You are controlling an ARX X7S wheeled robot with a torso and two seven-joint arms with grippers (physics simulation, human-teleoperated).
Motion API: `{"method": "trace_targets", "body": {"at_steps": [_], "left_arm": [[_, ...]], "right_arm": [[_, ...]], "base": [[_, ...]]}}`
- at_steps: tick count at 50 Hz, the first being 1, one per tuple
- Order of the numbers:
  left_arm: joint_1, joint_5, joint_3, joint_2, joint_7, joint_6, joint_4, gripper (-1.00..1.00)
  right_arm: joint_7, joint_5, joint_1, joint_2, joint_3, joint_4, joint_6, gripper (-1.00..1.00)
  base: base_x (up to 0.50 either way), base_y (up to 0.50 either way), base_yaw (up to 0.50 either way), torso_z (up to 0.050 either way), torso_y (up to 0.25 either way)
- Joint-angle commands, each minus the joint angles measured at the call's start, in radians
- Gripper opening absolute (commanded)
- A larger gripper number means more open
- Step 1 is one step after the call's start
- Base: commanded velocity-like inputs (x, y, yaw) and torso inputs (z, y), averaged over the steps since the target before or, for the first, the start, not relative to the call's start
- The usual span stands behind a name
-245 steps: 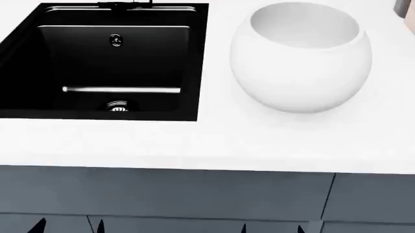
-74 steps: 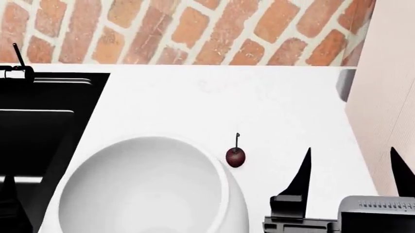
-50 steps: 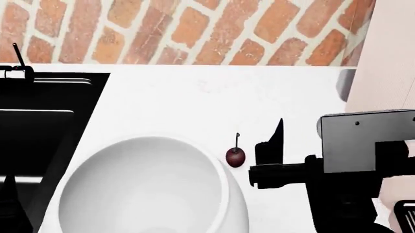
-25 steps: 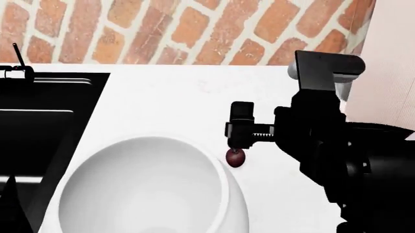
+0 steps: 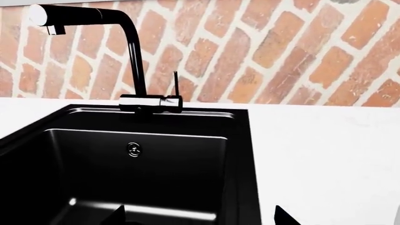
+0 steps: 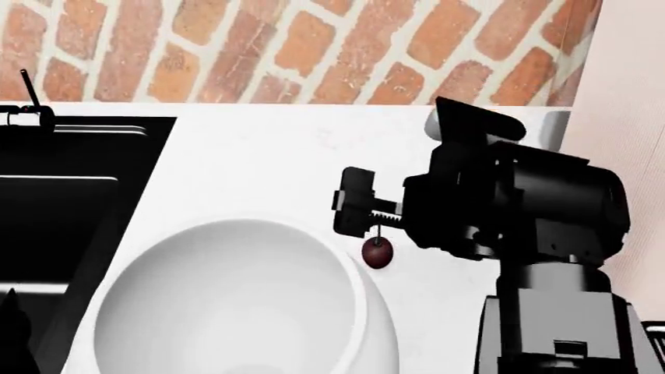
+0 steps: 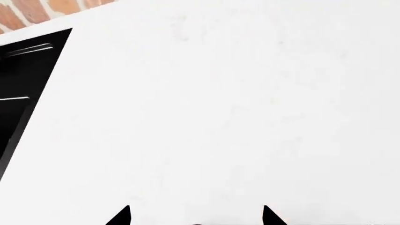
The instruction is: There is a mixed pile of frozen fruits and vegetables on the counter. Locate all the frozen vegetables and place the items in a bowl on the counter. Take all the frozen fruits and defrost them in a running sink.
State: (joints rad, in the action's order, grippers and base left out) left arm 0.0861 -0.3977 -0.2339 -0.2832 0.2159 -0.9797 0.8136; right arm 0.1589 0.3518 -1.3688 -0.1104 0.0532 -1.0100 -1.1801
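Right gripper (image 6: 359, 212) hangs just above the grape (image 6: 378, 252), likely lining up a pick for the sink (image 6: 62, 195). Jaws spread wide in the wrist view, holding nothing. Grape sits on the counter (image 6: 260, 164) just beside the bowl (image 6: 239, 304): small, dark purple-red, thin stem upright. Left gripper (image 5: 200, 218) is spread wide over the sink.

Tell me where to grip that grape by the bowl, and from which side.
Grip the grape across its round body, coming straight down. Its thin stem points up and looks too slight to hold. The bowl crowds its left, so probably line the right hand fingers front to back.
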Motion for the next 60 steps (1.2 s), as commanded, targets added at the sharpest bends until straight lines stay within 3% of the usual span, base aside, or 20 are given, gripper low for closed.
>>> {"method": "trace_targets", "body": {"at_steps": [1,7,8,12,24,33,36,43,45,50,56,60], "left_arm": [[-0.037,0.003,-0.038,0.012,-0.047,0.028,0.008,1.00],[-0.069,0.021,-0.024,0.014,-0.055,0.084,-0.019,1.00],[-0.074,0.025,-0.021,0.014,-0.057,0.094,-0.024,1.00],[0.008,0.021,0.011,0.015,-0.023,0.019,-0.024,1.00],[0.008,0.009,0.012,0.011,-0.019,0.008,-0.016,1.00],[0.037,-0.004,0.008,0.007,-0.005,-0.027,-0.006,1.00],[0.033,-0.004,0.008,0.005,-0.006,-0.021,-0.008,1.00],[0.034,-0.014,-0.008,-0.002,-0.002,-0.031,0.006,1.00],[0.036,-0.014,-0.008,-0.003,-0.001,-0.031,0.005,1.00],[0.032,-0.019,-0.009,-0.003,0.002,-0.033,0.013,1.00],[0.028,-0.022,-0.008,-0.004,0.005,-0.033,0.024,1.00],[0.032,-0.038,-0.017,-0.005,0.009,-0.055,0.047,1.00]], "right_arm": [[0.076,-0.051,-0.078,0.042,0.004,-0.289,0.148,1.00],[0.067,-0.051,-0.084,0.039,-0.040,-0.292,0.138,1.00],[0.062,-0.049,-0.083,0.038,-0.046,-0.284,0.141,-1.00],[0.043,-0.032,-0.081,0.034,-0.066,-0.230,0.115,-1.00],[-0.050,0.029,0.040,0.019,-0.104,0.212,-0.085,-1.00],[-0.123,0.105,0.228,-0.025,-0.134,0.859,-0.222,-1.00],[-0.136,0.074,0.355,-0.085,-0.038,1.124,-0.120,-1.00],[-0.213,0.110,0.588,-0.107,-0.154,1.610,-0.139,-1.00],[-0.233,0.063,0.715,-0.151,-0.114,1.722,-0.043,-1.00],[-0.230,0.102,0.917,-0.120,-0.186,1.880,-0.018,-1.00],[-0.230,0.148,1.048,-0.100,-0.299,2.009,-0.032,-1.00],[-0.253,0.093,1.110,-0.149,-0.239,2.023,0.028,-1.00]], "base": [[0.00,0.00,0.00,0.000,0.000],[0.00,0.00,0.00,0.000,0.000],[0.00,0.00,0.00,0.000,0.000],[0.00,0.00,0.00,0.000,0.000],[0.00,0.00,0.00,0.000,0.000],[0.00,0.00,0.00,0.000,0.000],[0.00,0.00,0.00,0.000,0.000],[0.00,0.00,0.00,0.000,0.000],[0.00,0.00,0.00,0.000,0.000],[0.00,0.00,0.00,0.000,0.000],[0.00,0.00,0.00,0.000,0.000],[-0.10,0.00,0.00,0.000,0.000]]}}
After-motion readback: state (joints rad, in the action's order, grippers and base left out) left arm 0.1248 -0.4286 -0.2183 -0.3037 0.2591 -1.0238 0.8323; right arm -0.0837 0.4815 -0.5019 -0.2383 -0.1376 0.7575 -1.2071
